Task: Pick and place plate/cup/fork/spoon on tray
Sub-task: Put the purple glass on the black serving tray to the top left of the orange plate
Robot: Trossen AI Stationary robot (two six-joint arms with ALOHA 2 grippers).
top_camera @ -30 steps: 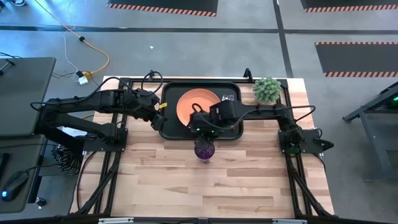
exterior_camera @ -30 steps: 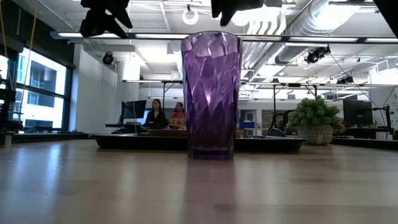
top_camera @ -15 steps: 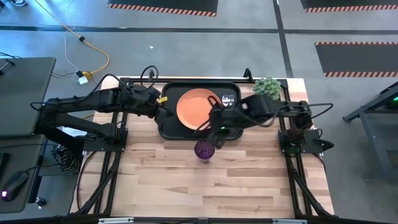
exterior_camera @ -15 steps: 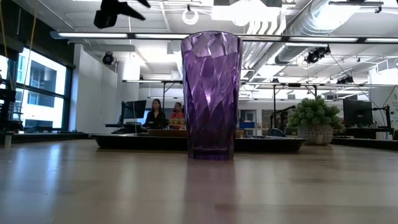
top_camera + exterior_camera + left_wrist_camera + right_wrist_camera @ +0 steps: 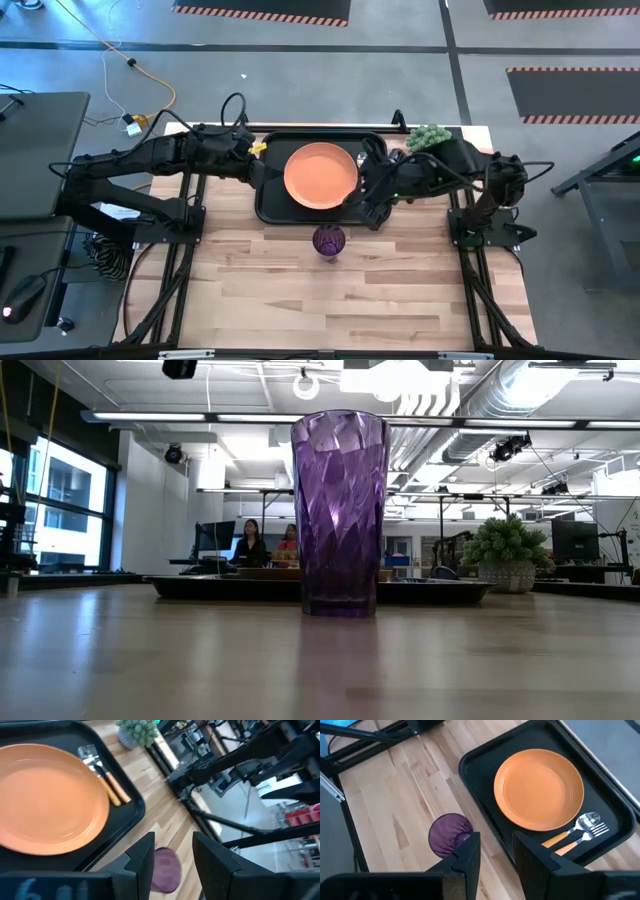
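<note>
Wooden tabletop (image 5: pixel 300 300) lay bare across its near half, and the cup (image 5: pixel 329 240) stood upright on it, alone, just off the near rim of the tray (image 5: pixel 270 205) at about six o'clock from the plate (image 5: pixel 321 176). That plate sat flat mid-tray, with the spoon (image 5: pixel 576 828) and fork (image 5: pixel 585 838) lying side by side at its three o'clock, handles together, clearly already delivered. So the cup looked like the one piece left out. The right gripper (image 5: pixel 492 852) hung above the tray's near right corner with its jaws apart and nothing between them, the cup just ahead of it. The left gripper (image 5: pixel 172 851) waited over the tray's left edge, at nine o'clock from the plate, its jaws also spread and empty. Free tray floor showed around the plate's left side, likely landing room, and the plant (image 5: pixel 428 136) kept clear at the far right corner.
</note>
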